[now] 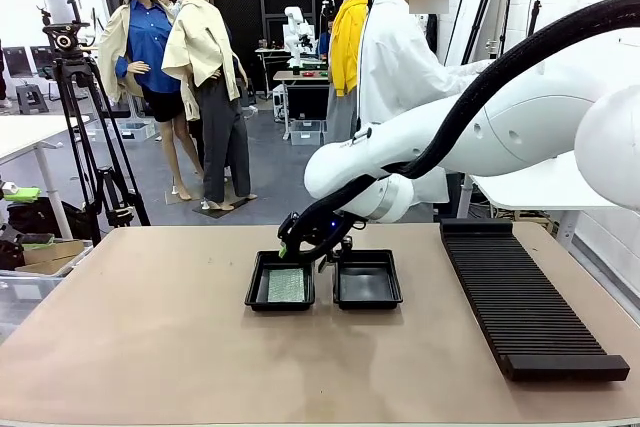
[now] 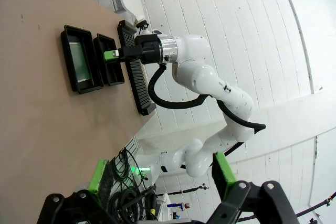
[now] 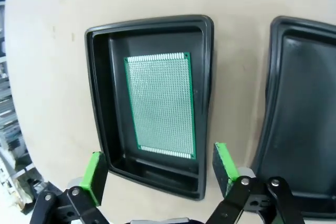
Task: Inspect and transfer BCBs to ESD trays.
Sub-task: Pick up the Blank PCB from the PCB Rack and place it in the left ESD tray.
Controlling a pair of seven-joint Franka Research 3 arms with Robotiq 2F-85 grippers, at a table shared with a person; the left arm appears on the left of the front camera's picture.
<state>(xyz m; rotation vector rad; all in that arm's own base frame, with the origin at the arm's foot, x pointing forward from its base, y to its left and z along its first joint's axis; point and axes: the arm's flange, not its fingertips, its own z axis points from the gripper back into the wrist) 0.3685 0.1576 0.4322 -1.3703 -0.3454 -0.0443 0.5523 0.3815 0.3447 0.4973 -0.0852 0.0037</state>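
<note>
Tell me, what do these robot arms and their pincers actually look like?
The right arm is white, built of smooth rounded tube-like segments, with a black ribbed hose running along it. The right pincer and the left pincer are black, with bolted joints, and each has two fingers tipped with bright green pads.

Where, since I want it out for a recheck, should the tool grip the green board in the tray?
By its two long edges, coming straight down from above. The board lies flat on the floor of the tray, so the raised walls block any sideways approach. Bare floor shows narrowly along both long edges, probably room for fingers of the open right tool.
</note>
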